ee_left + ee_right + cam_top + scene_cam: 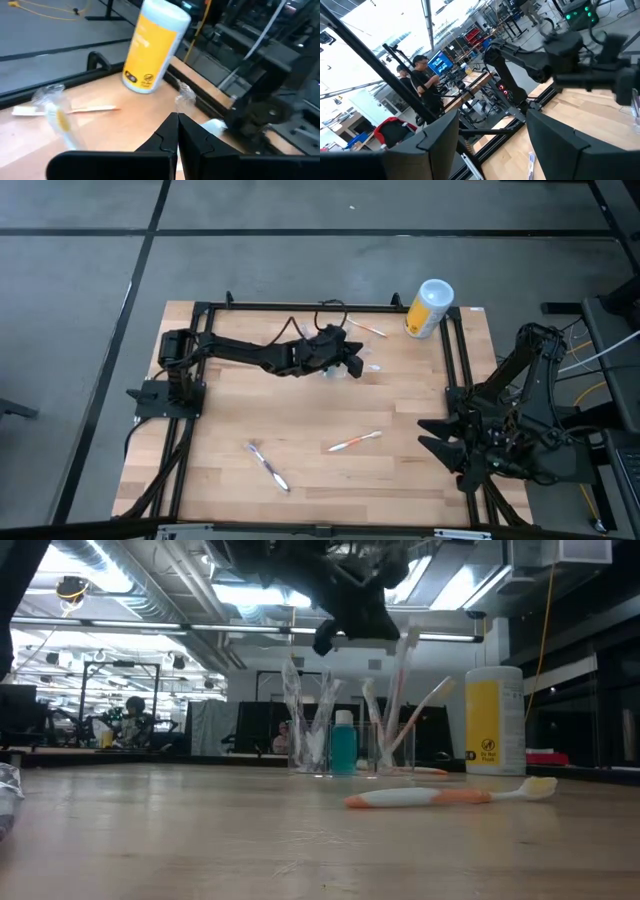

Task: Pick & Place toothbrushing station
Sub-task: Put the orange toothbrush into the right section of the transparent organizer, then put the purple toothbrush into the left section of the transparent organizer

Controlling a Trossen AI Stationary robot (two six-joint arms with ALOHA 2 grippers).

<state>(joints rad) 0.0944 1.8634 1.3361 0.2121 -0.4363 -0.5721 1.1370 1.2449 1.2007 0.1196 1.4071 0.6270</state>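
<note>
The toothbrushing station is a clear holder standing on its base at the table's far middle, with wrapped toothbrushes and a blue piece upright in it. In the high view the station is partly hidden under my left arm. My left gripper hangs shut just above the brush tops, with nothing between its fingers. My right gripper waits at the table's right edge, open and raised, with nothing in it.
A yellow canister with a white lid stands at the far right corner. Loose toothbrushes lie on the wood: an orange-white one, a grey one toward the near edge and one by the far frame. A black frame rims the table.
</note>
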